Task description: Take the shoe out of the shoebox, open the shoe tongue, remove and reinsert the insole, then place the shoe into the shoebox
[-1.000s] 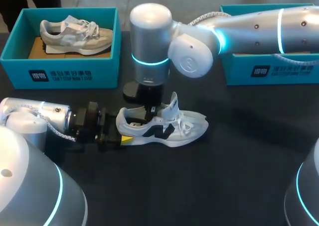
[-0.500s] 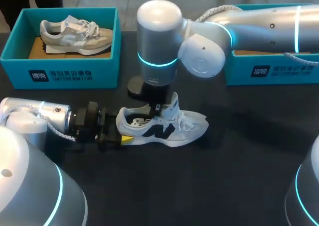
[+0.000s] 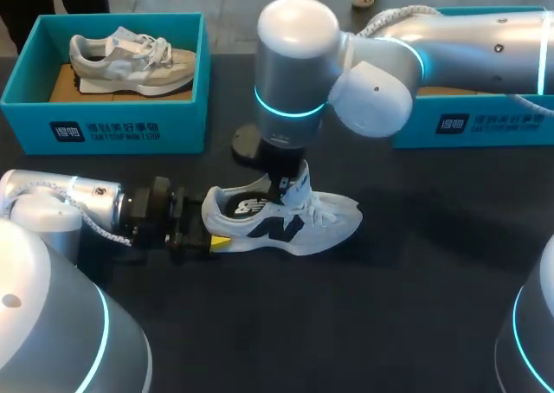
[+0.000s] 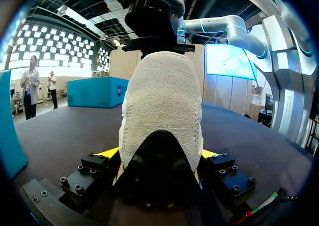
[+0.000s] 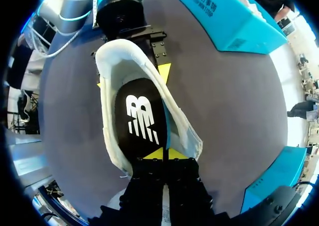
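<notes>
White sneaker lies on its sole on the dark table, out of any box. Toe points to the R side, heel to the L.

L gripper lies low on the table at the heel. In the L wrist view the fuzzy white heel sits btw the two yellow tips, one tip on each side, both touching it. So the L gripper is pinching the heel.

R arm comes in from the R side & hangs over the middle of the shoe. R gripper points down at the shoe tongue, which stands up. In the R wrist view the yellow tips are pressed close together right at the front end of the shoe's opening, w/ a thin white strip btw the black fingers. It looks like the insole is pinched there.

Inside the shoe is the black insole w/ a white mark on it. It is tilted up in the shoe.

Far L: a teal shoebox w/ a grey sneaker in it. Far R: another teal shoebox, partly under the R arm. Both boxes are well apart from the white sneaker.
</notes>
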{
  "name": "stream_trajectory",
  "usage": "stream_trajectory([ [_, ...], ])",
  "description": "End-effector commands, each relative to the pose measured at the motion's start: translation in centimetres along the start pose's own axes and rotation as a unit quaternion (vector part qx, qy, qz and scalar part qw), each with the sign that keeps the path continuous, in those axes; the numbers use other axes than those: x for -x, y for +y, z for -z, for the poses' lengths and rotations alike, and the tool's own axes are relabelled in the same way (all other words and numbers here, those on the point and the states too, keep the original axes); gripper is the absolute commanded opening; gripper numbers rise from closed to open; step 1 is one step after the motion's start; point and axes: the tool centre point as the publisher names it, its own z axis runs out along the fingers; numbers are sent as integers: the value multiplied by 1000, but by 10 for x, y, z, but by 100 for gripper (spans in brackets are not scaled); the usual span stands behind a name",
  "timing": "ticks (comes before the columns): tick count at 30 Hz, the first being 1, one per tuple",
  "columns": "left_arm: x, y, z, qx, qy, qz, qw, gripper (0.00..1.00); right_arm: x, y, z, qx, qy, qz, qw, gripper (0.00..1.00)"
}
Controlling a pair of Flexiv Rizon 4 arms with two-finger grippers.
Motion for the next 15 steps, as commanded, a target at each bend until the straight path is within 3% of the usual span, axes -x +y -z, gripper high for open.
stream_trajectory([
  [1,0,1,0,1,-1,0,1000,0,-2,-8,8,7,-5,0,1000,0],
  [15,0,1,0,1,-1,0,1000,0,-5,3,17,18,-13,17,1000,0],
])
